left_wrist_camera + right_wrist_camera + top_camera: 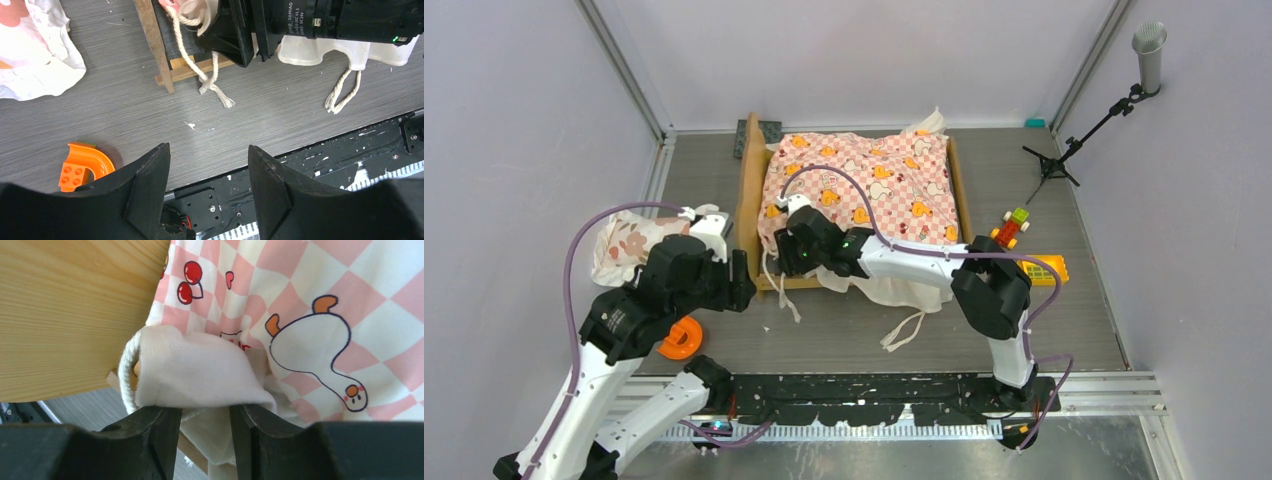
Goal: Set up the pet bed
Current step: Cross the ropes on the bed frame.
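Only my right wrist view shows the spot: the right gripper has its fingers partly open at the cream cloth by the checkered sheet. The pet bed board sits just left of them. The left gripper is spread wide and empty, with the bed's corner ahead of its tips.

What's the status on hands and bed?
Left hand open, empty. Right hand partly open at cream cloth by checkered sheet. Sheet draped over pet bed; cords trailing off front.
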{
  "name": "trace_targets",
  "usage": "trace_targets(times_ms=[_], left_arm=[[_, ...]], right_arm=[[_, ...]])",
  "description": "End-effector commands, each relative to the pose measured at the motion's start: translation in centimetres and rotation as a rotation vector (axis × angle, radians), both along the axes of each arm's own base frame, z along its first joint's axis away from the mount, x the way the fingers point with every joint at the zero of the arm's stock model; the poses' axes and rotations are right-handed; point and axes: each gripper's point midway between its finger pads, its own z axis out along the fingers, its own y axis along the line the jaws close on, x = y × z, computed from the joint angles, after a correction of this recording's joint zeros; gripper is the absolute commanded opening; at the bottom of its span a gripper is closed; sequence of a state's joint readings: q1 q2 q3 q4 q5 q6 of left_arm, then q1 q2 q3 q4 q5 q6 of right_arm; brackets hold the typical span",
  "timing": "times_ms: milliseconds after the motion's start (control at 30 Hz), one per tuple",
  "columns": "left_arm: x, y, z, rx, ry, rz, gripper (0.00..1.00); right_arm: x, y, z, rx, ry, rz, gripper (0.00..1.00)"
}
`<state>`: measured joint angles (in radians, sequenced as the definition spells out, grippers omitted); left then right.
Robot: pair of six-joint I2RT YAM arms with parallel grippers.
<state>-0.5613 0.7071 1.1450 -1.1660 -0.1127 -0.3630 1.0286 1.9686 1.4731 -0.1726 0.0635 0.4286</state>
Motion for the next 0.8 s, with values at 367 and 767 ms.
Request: trace_targets(times_ms=[367,767], left_arm=[[-0.1,0.1,0.3,-0.017,-0.016,0.004,0.6],[-0.1,-0.1,0.2,-0.02,-0.012,0.001,0.6]], right_arm=[[-1.2,1.5,6.3,0.167,0.023,0.014,0.45],[-2.2,1.9,4.1,0.101,0.094,0.038,0.45]])
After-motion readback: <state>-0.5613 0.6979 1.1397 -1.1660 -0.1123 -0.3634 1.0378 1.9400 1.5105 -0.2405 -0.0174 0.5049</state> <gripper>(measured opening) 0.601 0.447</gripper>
